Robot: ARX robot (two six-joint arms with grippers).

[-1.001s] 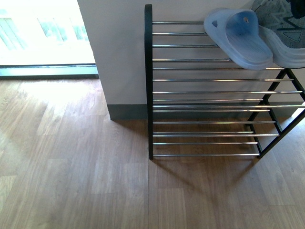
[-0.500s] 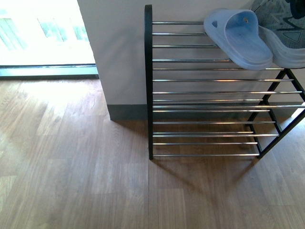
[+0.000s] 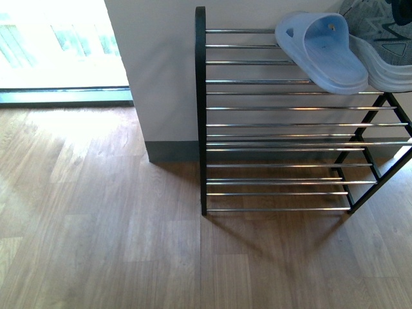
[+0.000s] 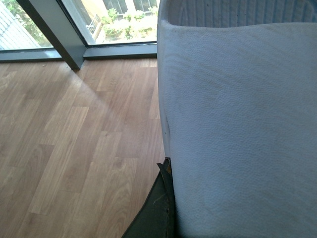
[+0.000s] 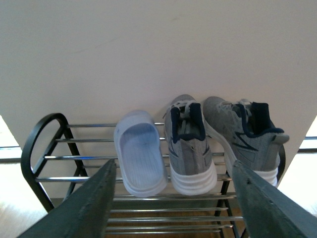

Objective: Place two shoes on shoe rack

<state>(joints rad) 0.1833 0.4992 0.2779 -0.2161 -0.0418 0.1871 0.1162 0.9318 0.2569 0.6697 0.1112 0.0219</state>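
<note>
right gripper (image 5: 171, 208): jaws about half open, holding nothing, facing the shoe rack (image 3: 270, 122). top shelf, left to right: pale blue slide (image 5: 141, 158), two grey sneakers (image 5: 190, 148) side by side against the wall. left gripper: state cannot be told; pale blue surface (image 4: 237, 124) fills its view.

Wood-plank floor (image 3: 96, 225) in warm brown, plain white wall (image 3: 154, 71) with a grey skirting board (image 3: 172, 152), bright floor-level window (image 3: 58, 38) with a dark frame (image 3: 64, 96)
</note>
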